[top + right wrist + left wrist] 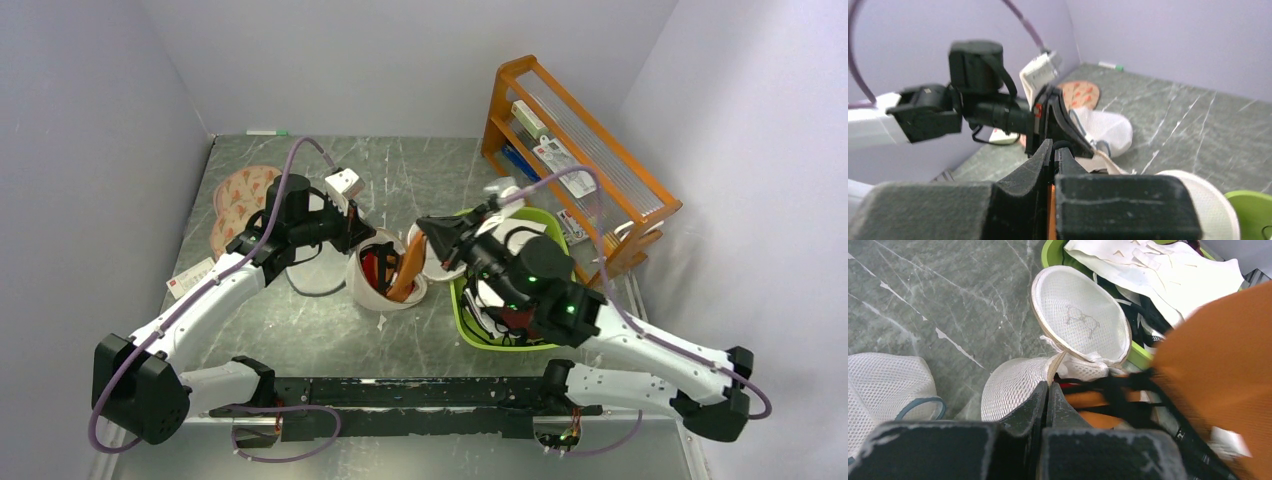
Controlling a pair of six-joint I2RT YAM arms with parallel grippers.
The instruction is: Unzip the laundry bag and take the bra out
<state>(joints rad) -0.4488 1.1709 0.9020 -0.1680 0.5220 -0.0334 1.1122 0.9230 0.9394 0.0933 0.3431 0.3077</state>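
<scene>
left gripper (1047,390) pinched laundry bag (1083,322) rim | right gripper (425,226) pinched bra (406,275) cup | bra hung toward 7 o'clock

1. The orange-tan bra with black straps (1218,360) is blurred and cut off at the left wrist view's right edge.
2. The right arm (640,345) hides much of the lime-green plastic basket (460,305).
3. Labels in the orange wooden rack (522,72) are unreadably small.

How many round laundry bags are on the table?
3: open cream mesh clamshell bag, centre; white mesh bag under left arm; pink patterned bag, back left. Others may be hidden.
</scene>
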